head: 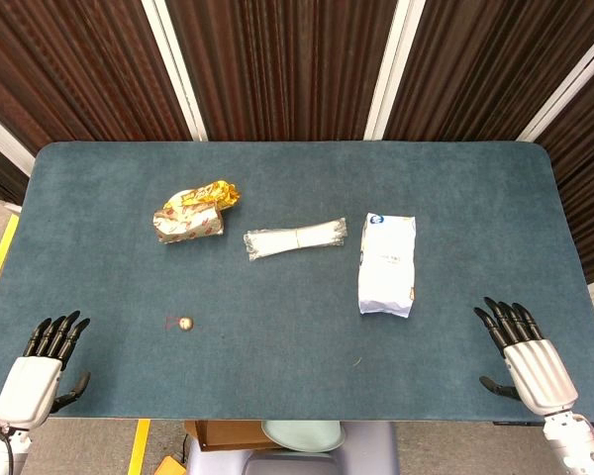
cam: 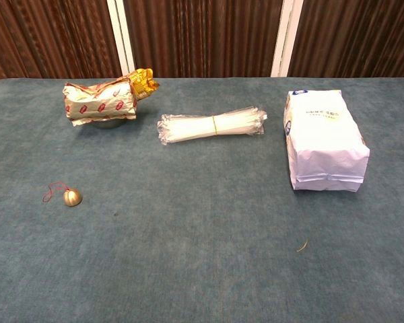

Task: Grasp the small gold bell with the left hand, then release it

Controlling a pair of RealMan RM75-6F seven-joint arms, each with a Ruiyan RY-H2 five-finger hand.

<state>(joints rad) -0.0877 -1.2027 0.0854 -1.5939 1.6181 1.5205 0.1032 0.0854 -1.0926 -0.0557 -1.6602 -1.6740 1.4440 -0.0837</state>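
The small gold bell [head: 185, 323] lies on the blue-green table [head: 297, 396] at the front left, with a thin red string beside it; the chest view shows the bell [cam: 72, 197] clearly, alone on the cloth. My left hand [head: 44, 364] hovers over the table's front left corner, fingers straight and apart, holding nothing, well to the left of the bell. At the front right corner my right hand [head: 525, 354] hovers the same way, empty with its fingers spread. Neither hand appears in the chest view.
A crumpled red-and-gold snack packet [head: 192, 212] lies at the back left. A clear sleeve of white sticks [head: 295, 238] sits mid-table, and a white bag [head: 387, 263] lies to its right. Dark slatted walls stand behind the table.
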